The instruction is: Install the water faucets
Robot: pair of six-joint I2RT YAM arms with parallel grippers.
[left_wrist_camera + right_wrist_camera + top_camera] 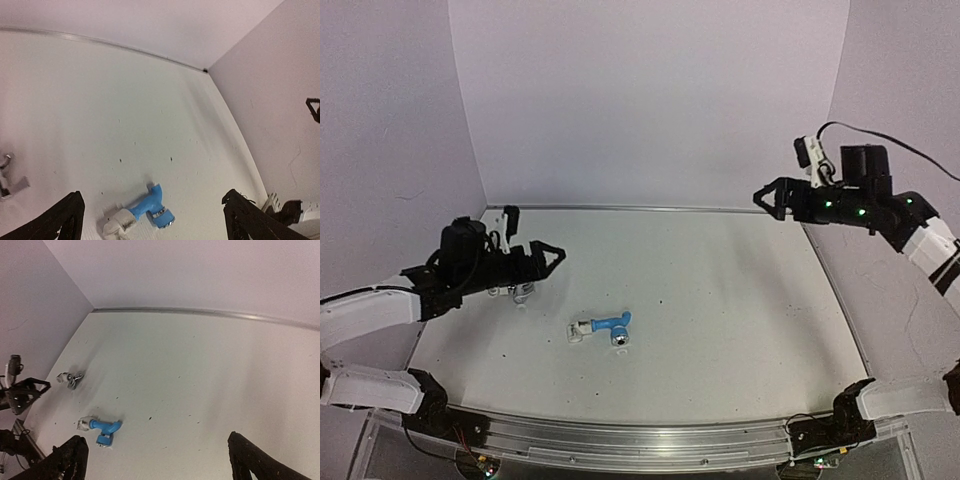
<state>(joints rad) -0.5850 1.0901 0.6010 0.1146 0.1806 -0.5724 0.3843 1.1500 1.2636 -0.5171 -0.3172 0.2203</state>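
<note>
Lying on the speckled white table [720, 300] between lilac walls [650, 100], blue faucet [612, 324] (left gripper [556, 258], right gripper [760, 196] wide, empty)

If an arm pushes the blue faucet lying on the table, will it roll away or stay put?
The blue faucet lies on its side with a bent spout sticking out, so it would probably swivel or skid rather than roll far. It looks like rigid plastic, so likely stiff and light. The smooth table may let it slide.
</note>
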